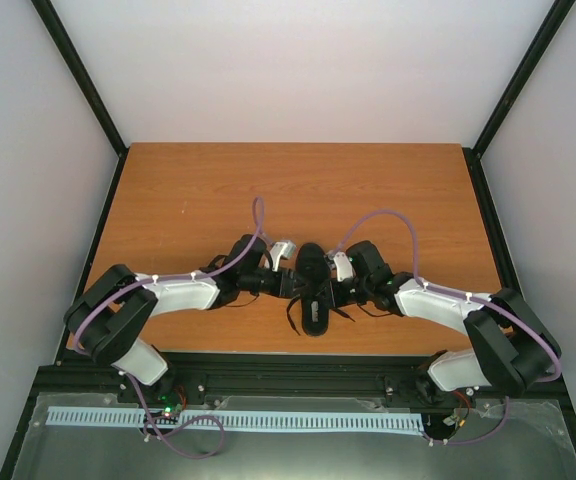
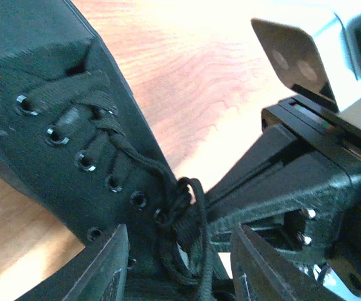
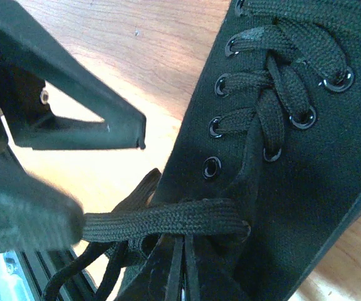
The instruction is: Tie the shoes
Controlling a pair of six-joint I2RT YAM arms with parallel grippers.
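Left gripper (image 2: pixel 179 251): jaws apart, straddling lace knot (image 2: pixel 183 200) on shoe (image 2: pixel 55 150). Right gripper (image 3: pixel 108 179) beside shoe, taut lace (image 3: pixel 168 219) meeting one finger (image 3: pixel 24 219); jaws closed.

A wooden table (image 1: pixel 198 190) fills the middle of the booth. Pale walls (image 1: pixel 308 60) close it in, with black posts (image 1: pixel 76 70) slanting up at the far left and far right corners. Along the near edge runs a black rail (image 1: pixel 298 372), then a white slotted strip (image 1: pixel 238 420) lying on a grey metal sheet (image 1: pixel 298 458).

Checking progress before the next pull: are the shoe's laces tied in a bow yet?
Not yet: the laces form only a small knot by the top eyelets of the shoe; no bow shows, and ends trail loose.
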